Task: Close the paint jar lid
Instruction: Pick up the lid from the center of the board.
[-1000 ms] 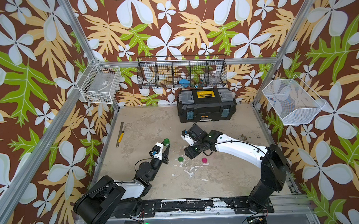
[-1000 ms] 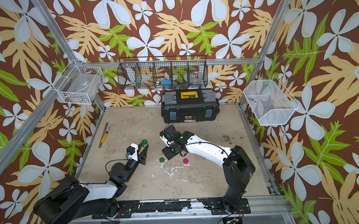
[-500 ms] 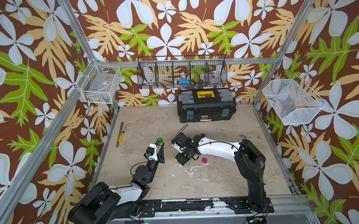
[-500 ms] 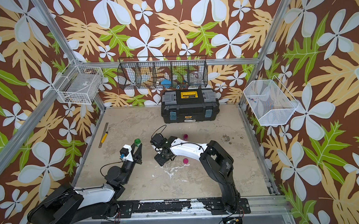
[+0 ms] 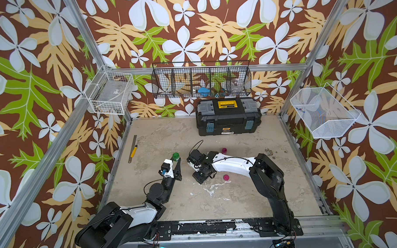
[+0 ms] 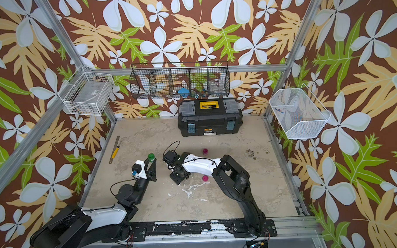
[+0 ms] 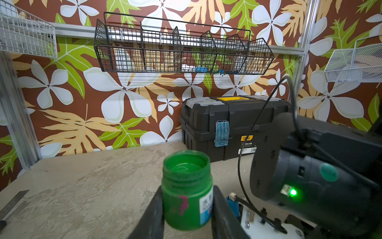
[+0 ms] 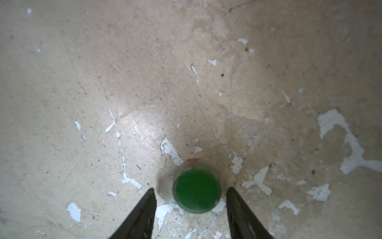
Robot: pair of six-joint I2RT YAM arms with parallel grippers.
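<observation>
My left gripper (image 7: 187, 198) is shut on a green paint jar (image 7: 186, 171), held upright well above the table with its mouth uncovered. In both top views the jar (image 5: 175, 156) (image 6: 151, 157) shows left of centre at the left gripper (image 5: 177, 161). In the right wrist view the green lid (image 8: 196, 187) lies flat on the table. My right gripper (image 8: 191, 188) points straight down over it, open, one finger on each side and neither touching it. In both top views the right gripper (image 5: 200, 174) (image 6: 177, 175) hides the lid.
A pink jar (image 5: 224, 150) stands behind the right arm and a pink lid (image 5: 226, 177) lies just right of its gripper. A black toolbox (image 5: 228, 116) sits at the back wall. A ruler and yellow knife (image 5: 133, 148) lie at the left edge.
The right gripper has swung left and come down over the green lid, its jaws narrowing. The left gripper carried the jar slightly left, then held still.
</observation>
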